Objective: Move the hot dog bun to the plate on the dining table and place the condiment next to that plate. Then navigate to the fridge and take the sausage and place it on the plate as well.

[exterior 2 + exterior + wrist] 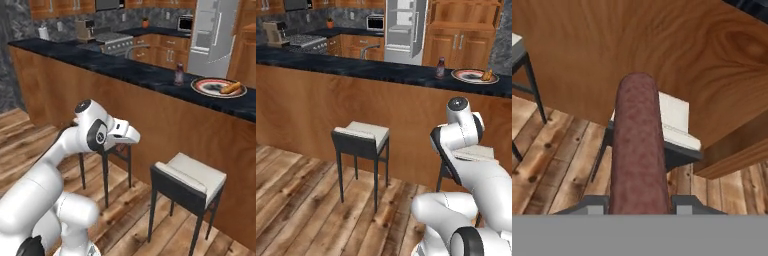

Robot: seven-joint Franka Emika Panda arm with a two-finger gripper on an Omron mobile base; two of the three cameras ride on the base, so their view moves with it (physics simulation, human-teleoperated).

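Sausage point(638, 145) clamped in claw point(639, 204), seen from hand; base views add bun point(230, 88) on plate point(205, 86), condiment point(178, 74) beside.

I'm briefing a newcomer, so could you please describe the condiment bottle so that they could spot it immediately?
Find the long black-topped dining table with wood sides. Near its right end sits a round plate with a bun. The condiment bottle stands just left of it: small, upright, dark red.

Glossy white rounded arm segs w/ black joint bands, grey-capped elbow; small grey fingers point(684, 204).
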